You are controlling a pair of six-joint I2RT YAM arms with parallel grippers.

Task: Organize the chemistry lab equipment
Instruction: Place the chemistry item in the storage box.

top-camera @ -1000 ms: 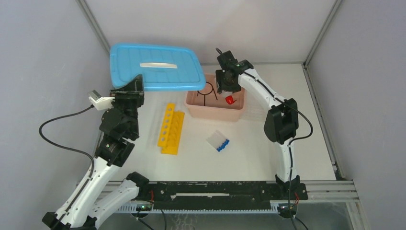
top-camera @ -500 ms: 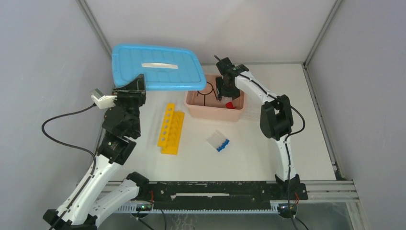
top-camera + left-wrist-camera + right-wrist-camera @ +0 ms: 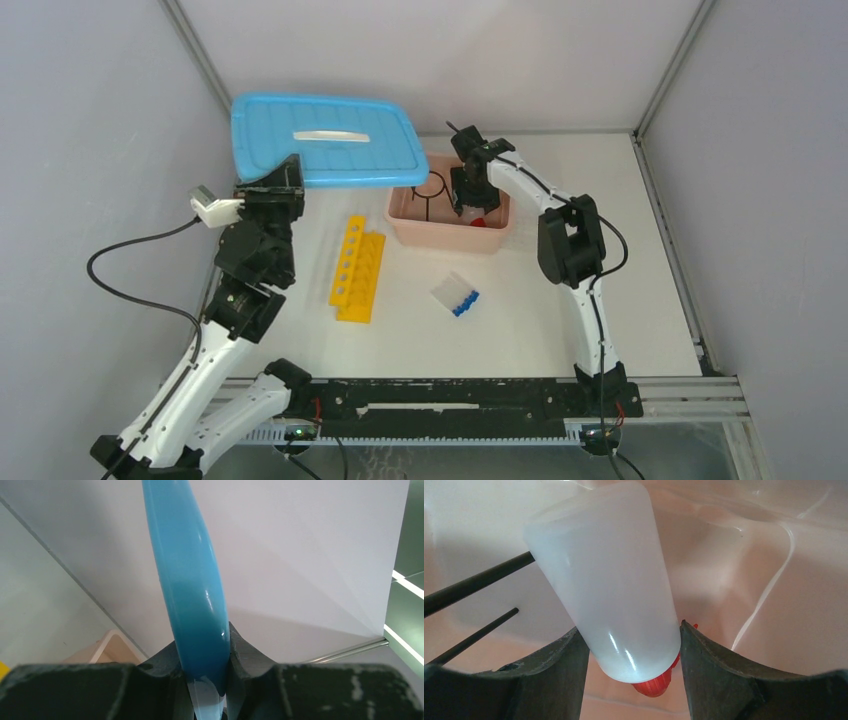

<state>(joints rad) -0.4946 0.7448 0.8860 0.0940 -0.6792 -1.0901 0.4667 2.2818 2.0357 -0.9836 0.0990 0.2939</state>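
My right gripper (image 3: 468,200) is down inside the pink bin (image 3: 440,236), shut on a white squeeze bottle (image 3: 609,570) with a red cap (image 3: 654,685), held low in the bin. The black wire ring with legs (image 3: 431,187) lies in the bin beside it; its rods (image 3: 474,582) show behind the bottle. My left gripper (image 3: 285,178) is shut on the edge of the blue lid (image 3: 325,140), holding it raised at the back left; the lid's edge (image 3: 185,580) stands between the jaws. The yellow rack (image 3: 357,268) lies on the table. Blue-capped tubes in a small clear tray (image 3: 457,295) sit right of it.
The raised lid overhangs the bin's back left corner. The cell's walls close in at the back and on both sides. The arms' base rail (image 3: 450,400) runs along the near edge.
My right gripper has moved down and slightly left, deeper into the pink bin, with the bottle. The blue lid and the left arm have barely shifted.
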